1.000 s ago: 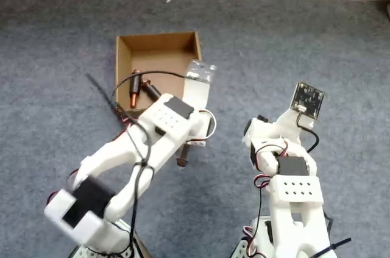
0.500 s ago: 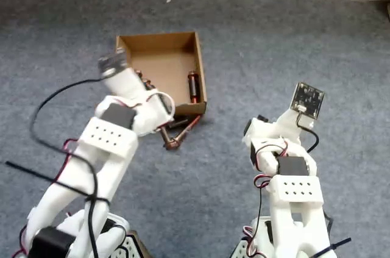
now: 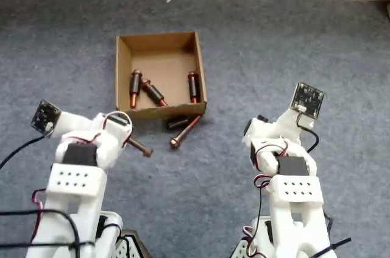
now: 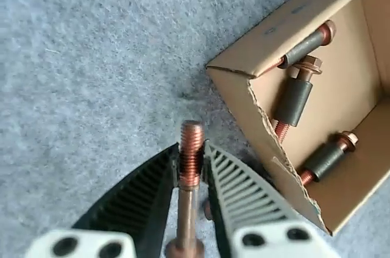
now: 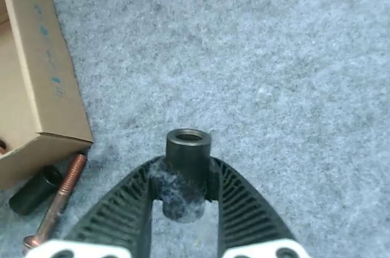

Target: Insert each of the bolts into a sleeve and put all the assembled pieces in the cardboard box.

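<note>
left wrist view: copper bolt (image 4: 191, 131) is pinched across its threaded shank by the left gripper (image 4: 192, 148). fingers are pressed tight on it, threaded end poking past the tips, head back toward the wrist. high view puts this bolt off the near-left corner of the cardboard box (image 3: 123, 66), outside it and not touching it. right gripper (image 5: 186, 169) has its fingers clamped on a black sleeve (image 5: 189, 143), open bore pointing away from the wrist, held over bare bench well to the right of the box. a 2nd bolt (image 3: 185, 132) and a 2nd sleeve (image 3: 178, 122) lie loose on the bench just outside the box's near wall by its near-right corner. they're side by side; can't tell if they touch. inside the box are 3 assembled pieces: one (image 3: 134, 89) along the left wall, one (image 3: 153, 93) angled just beside it, one (image 3: 194, 86) along the right wall. bench (image 3: 317, 32) has a grey carpet-like top. both arms sit at the near edge, left arm (image 3: 76, 175) nearer the box, right arm (image 3: 292, 188) well apart.
</note>
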